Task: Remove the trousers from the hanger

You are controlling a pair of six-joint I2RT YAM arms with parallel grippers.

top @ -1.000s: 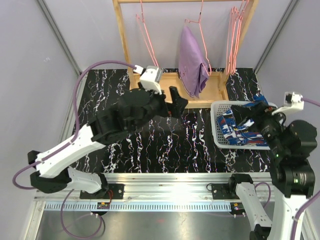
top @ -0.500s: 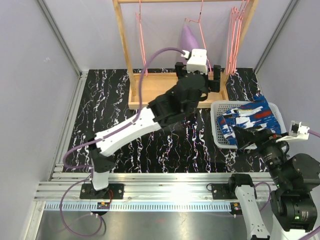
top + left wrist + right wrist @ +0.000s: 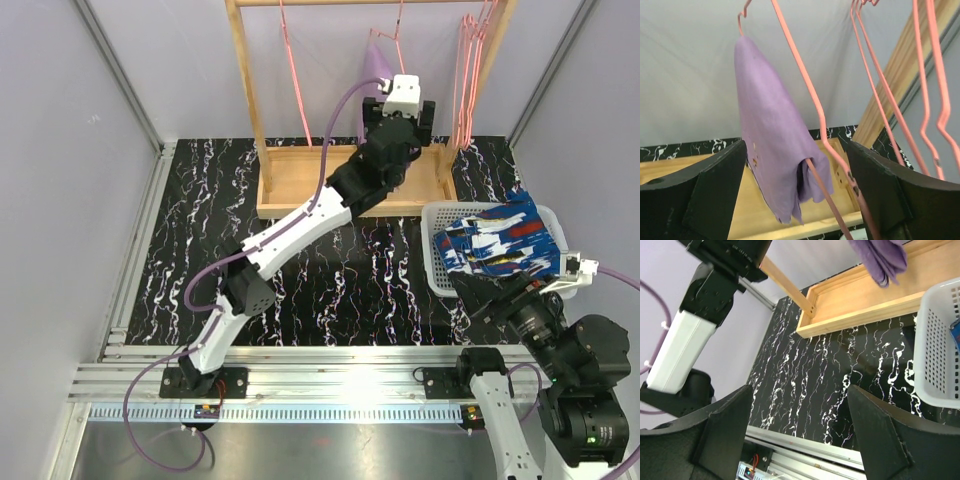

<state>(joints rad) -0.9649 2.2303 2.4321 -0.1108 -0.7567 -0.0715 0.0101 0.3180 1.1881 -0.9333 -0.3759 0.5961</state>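
Note:
The lilac trousers hang folded over a pink hanger on the wooden rack. In the left wrist view the trousers hang close ahead, with the hanger's wire running down their right side. My left gripper is open at the rack, with one jaw on each side of the trousers' lower half; I see no contact. The dark blue patterned trousers lie in the white basket. My right gripper is open and empty over the dark table.
The rack has a wooden tray base and upright posts. Empty pink hangers hang at the left and right, and show close on the right in the left wrist view. Lilac walls close in both sides.
My left arm has stretched further back, bringing its gripper level with the lilac trousers. My right arm has drawn back from the basket toward the near edge.

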